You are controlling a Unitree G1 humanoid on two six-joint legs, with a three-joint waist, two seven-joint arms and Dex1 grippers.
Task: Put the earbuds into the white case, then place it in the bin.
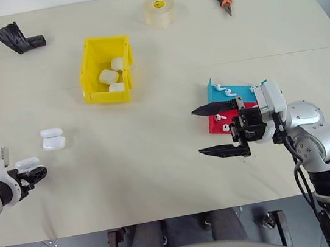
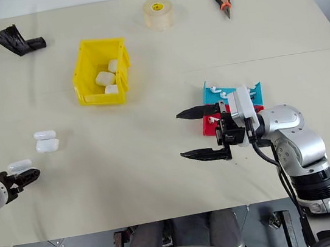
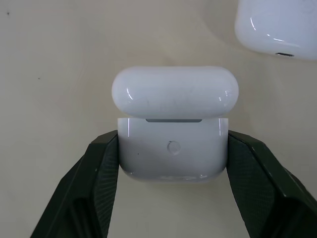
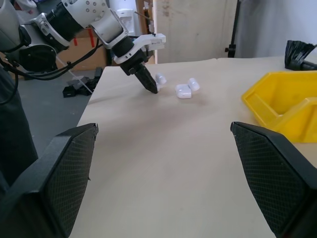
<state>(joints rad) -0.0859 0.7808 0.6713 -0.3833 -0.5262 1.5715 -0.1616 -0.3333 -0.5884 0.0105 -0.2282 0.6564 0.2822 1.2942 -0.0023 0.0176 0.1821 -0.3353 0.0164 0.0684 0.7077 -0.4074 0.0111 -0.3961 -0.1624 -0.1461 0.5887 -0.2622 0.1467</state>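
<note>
One open white case point(image 3: 172, 148) is clamped in the left gripper point(image 3: 172, 171); right gripper point(image 1: 218, 129) gapes empty; earbuds point(image 1: 227, 92) unloaded, bin point(image 1: 106, 69) waiting.

Left gripper point(image 1: 34, 174) clamping a white case point(image 1: 26, 162) at the table's point(image 1: 160, 179) nine o'clock edge.

A second open case point(image 1: 52, 140) is lying just toward one o'clock of it. The yellow bin point(image 1: 90, 60) is sitting toward eleven o'clock of centre, holding three white cases. The right gripper point(image 1: 218, 129) is hovering with fingers spread, pointing toward nine o'clock, in front of the red tray point(image 1: 216, 126) and blue tray point(image 1: 217, 93) bearing earbuds point(image 1: 227, 92).
</note>
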